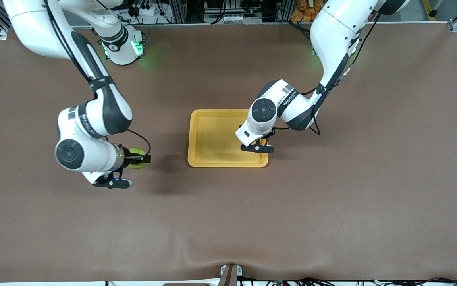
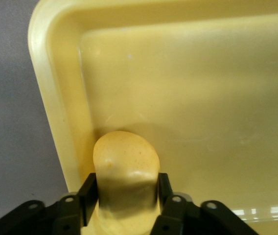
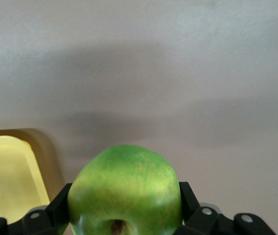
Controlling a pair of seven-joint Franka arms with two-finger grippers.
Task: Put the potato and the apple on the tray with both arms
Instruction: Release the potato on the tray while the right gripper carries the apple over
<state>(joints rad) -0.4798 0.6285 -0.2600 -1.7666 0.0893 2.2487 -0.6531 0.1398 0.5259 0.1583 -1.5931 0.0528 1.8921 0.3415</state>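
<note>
The yellow tray [image 1: 216, 137] lies mid-table. My left gripper [image 1: 258, 142] is low over the tray's corner toward the left arm's end. In the left wrist view this gripper [image 2: 127, 188] is opening around the yellow-orange potato [image 2: 126, 164], which hangs just above the tray's floor [image 2: 202, 98] close to its rim. The potato is hidden in the front view. My right gripper [image 1: 140, 159] is shut on the green apple [image 1: 135, 152] and holds it above the bare table, beside the tray toward the right arm's end. In the right wrist view the apple [image 3: 127, 188] fills the right gripper [image 3: 124, 198], with a tray corner [image 3: 7, 171] close by.
The brown table mat [image 1: 331, 198] stretches around the tray. The arm bases and cables stand along the table edge farthest from the front camera. A small bracket [image 1: 230, 274] sits at the nearest edge.
</note>
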